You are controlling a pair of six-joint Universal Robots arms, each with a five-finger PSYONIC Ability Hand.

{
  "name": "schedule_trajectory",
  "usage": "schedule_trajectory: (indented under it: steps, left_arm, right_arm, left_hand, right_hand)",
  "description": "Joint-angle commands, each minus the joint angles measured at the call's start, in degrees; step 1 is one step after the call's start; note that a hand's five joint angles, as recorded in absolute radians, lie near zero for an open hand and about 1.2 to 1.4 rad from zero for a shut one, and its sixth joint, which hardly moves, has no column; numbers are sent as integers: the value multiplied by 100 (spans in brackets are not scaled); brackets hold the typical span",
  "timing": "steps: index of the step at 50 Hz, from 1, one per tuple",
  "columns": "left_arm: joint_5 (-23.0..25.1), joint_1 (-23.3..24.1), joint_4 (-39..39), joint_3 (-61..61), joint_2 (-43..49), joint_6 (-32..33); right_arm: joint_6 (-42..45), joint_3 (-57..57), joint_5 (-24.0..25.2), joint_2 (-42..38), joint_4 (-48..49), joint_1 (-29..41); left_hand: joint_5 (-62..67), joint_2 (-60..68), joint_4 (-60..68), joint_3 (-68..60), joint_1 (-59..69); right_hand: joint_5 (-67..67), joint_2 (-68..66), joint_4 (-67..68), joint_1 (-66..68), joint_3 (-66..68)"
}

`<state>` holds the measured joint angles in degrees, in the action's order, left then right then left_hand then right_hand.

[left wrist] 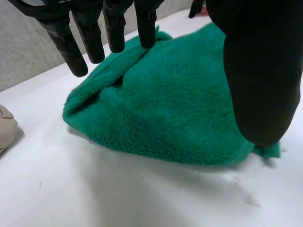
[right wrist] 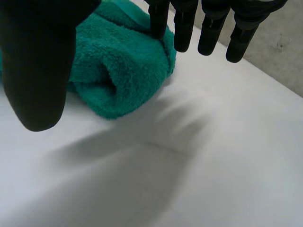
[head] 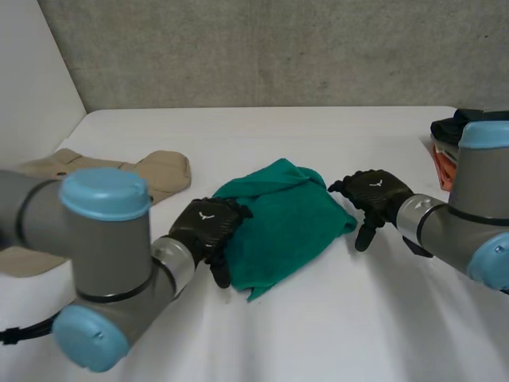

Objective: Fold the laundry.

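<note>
Green towel (head: pixel 282 223): thick terry, loosely bunched, folds rumpled, rolled edge on right side, one corner pointing toward lower centre. Lies mid-frame. Beige garment (head: pixel 159 169): flat, mid-left of frame, apart from towel.

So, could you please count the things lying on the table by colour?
Green towel: 1
Beige garment: 1
Black item, at the table's right edge: 1
Orange item, next to it: 1
Total: 4

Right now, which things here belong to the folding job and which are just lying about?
Job: green towel, left hand at one side, right hand at the other.
Also part of the job: beige cloth; dark pile at the table edge.
</note>
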<state>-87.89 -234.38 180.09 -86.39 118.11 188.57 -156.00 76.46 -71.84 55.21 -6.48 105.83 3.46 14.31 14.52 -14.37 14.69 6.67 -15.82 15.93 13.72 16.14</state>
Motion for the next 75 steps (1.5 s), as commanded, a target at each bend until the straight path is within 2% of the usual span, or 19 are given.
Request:
schedule_trajectory:
  steps: [1, 4, 8, 9, 12, 17, 25, 31, 32, 33, 35, 40, 49, 63, 66, 68, 70, 71, 75]
  left_arm:
    - [-176, 95, -18, 596, 748, 329]
    - [-246, 103, -9, 772, 986, 408]
    - [-413, 121, 69, 922, 1083, 426]
    - [-501, 138, 139, 939, 1074, 426]
    - [-676, 147, 271, 896, 925, 435]
    - [-1046, 69, 552, 458, -196, 400]
    - [-765, -90, 1343, 271, -2526, 417]
    - [-739, -107, 1099, 439, -2372, 347]
    - [-730, -107, 1002, 421, -2267, 330]
    - [-713, -90, 740, 369, -2057, 234]
    - [-739, -64, 484, 298, -1784, 110]
    - [-765, 42, -35, 122, -879, -635]
    - [-721, 121, 201, 526, -8, -1770]
    - [-625, 683, 325, 1440, 933, -1938]
    - [-624, 850, 263, 1555, 1056, -2061]
    - [-660, 938, 158, 1573, 1065, -2158]
    - [-703, 939, 79, 1529, 1004, -2202]
    - [-808, 904, 35, 1450, 856, -2193]
    - [-1527, 597, -80, 1012, 41, -2036]
  right_arm:
    - [-492, 27, 416, -283, 621, 43]
    - [-835, -8, 513, -406, 875, 96]
    - [-1213, -70, 583, -547, 1131, 175]
    - [-1335, -113, 583, -582, 1157, 219]
    - [-1425, -175, 557, -538, 1114, 210]
    - [-1390, -245, 566, 223, 754, 26]
    - [-1143, -1219, 636, 1860, -159, -378]
    - [-1196, -1599, 786, 1625, -670, -80]
    - [-1144, -1582, 768, 1554, -714, -28]
    - [-987, -1495, 707, 1406, -776, 43]
    - [-784, -1362, 619, 1299, -811, 52]
    - [-370, -958, 364, 1237, -768, 166]
    - [-546, -642, 469, 1817, -767, 368]
    - [-1266, -246, 1049, 3047, -688, 825]
    - [-1363, -246, 1032, 3109, -680, 843]
    - [-1398, -246, 1023, 3109, -653, 808]
    - [-1390, -237, 1014, 3075, -636, 747]
    - [-1372, -211, 979, 2996, -610, 607]
    - [-1180, -193, 900, 2680, -609, 142]
  left_hand:
    - [1087, 1001, 980, -995, 964]
    - [2395, 2310, 2289, -2304, 2272]
    - [5473, 5388, 5367, -5382, 5350]
    - [6643, 6557, 6536, -6551, 6520]
    - [6654, 6569, 6548, -6563, 6531]
    - [6654, 6569, 6548, -6563, 6531]
    - [6654, 6569, 6548, -6563, 6531]
    - [6654, 6569, 6548, -6563, 6531]
    - [6373, 6288, 6267, -6282, 6250]
    - [3556, 3471, 3450, -3465, 3433]
    - [1267, 1181, 1160, -1175, 1144]
    - [-346, -431, -452, 437, -469]
    - [-346, -431, -452, 437, -469]
    - [-346, -431, -452, 437, -469]
    - [195, 109, 88, -103, 72]
    - [2539, 2454, 2433, -2448, 2416]
    - [5781, 5696, 5675, -5690, 5658]
    - [6646, 6560, 6539, -6554, 6523]
    - [6654, 6569, 6548, -6563, 6531]
  right_hand:
    - [729, -813, 802, 1023, 781]
    - [1568, -1653, 1642, 1863, 1621]
    - [4004, -4089, 4077, 4298, 4057]
    - [6025, -6110, 6098, 6319, 6078]
    - [6333, -6418, 6407, 6628, 6386]
    - [6333, -6418, 6407, 6628, 6386]
    - [6333, -6418, 6407, 6628, 6386]
    - [6333, -6418, 6407, 6628, 6386]
    - [6333, -6418, 6407, 6628, 6386]
    - [6333, -6418, 6407, 6628, 6386]
    - [6333, -6418, 6407, 6628, 6386]
    - [6333, -6418, 6407, 6628, 6386]
    - [6333, -6418, 6407, 6628, 6386]
    - [6333, -6418, 6407, 6628, 6386]
    - [6333, -6418, 6407, 6628, 6386]
    - [6333, -6418, 6407, 6628, 6386]
    - [6333, -6418, 6407, 6628, 6386]
    - [6333, -6418, 6407, 6628, 6386]
    - [6333, -6418, 6407, 6628, 6386]
